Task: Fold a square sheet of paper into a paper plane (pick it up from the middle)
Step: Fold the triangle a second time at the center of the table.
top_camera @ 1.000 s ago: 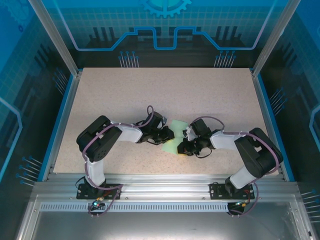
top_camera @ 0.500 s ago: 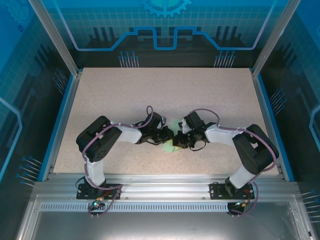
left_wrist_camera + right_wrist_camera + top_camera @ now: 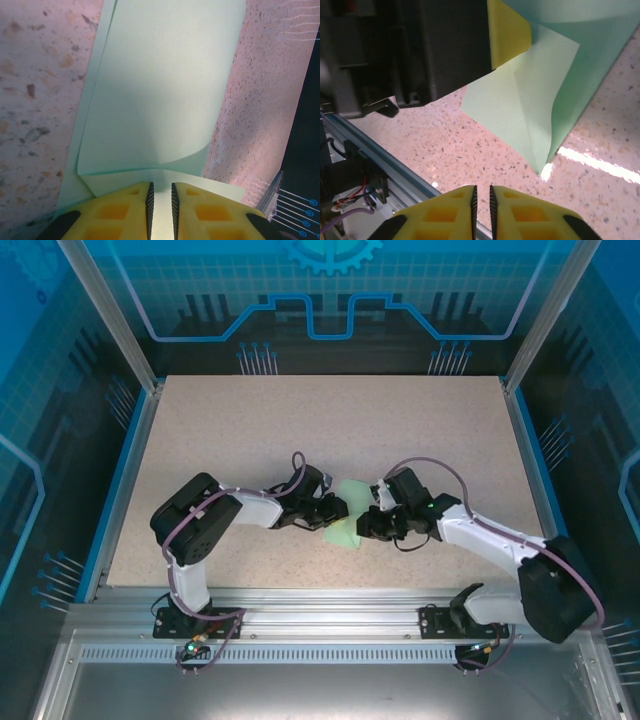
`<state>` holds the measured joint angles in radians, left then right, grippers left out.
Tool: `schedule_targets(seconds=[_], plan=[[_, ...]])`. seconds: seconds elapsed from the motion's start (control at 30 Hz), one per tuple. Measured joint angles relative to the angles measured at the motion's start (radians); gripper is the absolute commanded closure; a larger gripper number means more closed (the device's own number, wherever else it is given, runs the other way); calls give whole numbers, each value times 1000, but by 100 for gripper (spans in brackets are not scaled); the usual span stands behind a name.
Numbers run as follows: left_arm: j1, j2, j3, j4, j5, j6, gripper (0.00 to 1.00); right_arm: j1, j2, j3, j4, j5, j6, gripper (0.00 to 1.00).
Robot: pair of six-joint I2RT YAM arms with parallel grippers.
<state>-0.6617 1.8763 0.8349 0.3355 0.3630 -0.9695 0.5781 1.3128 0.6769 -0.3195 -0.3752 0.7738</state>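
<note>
Top external view: two grippers meet at a thin, pale mint-green sheet of paper [image 3: 343, 534], partly folded.
The left gripper [image 3: 338, 512] has its yellow fingers [image 3: 125, 205] almost together on the sheet's edge at its tips, seemingly pinching it so one flap curls up for creasing. The right gripper [image 3: 366, 524] is closed to a slit and empty, the sheet just ahead of it. Both grippers cover much of the paper from above; fold lines are unclear.

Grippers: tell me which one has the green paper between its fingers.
The left gripper: the sheet of paper runs into the slit between its yellow fingers. The right gripper has nothing between its fingers; it hangs over the table, with the paper ahead.
</note>
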Motion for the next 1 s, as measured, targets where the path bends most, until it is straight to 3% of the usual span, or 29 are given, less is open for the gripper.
schedule_targets(seconds=[0.2,0.6,1.0], plan=[[-3,-2,20,-36,0,8,76,25,180,72,34,-2,9,94],[4,6,75,-120,-8,29,77,29,329,113,130,0,47,95],[-3,8,76,-122,5,31,81,28,334,29,231,1,65,92]])
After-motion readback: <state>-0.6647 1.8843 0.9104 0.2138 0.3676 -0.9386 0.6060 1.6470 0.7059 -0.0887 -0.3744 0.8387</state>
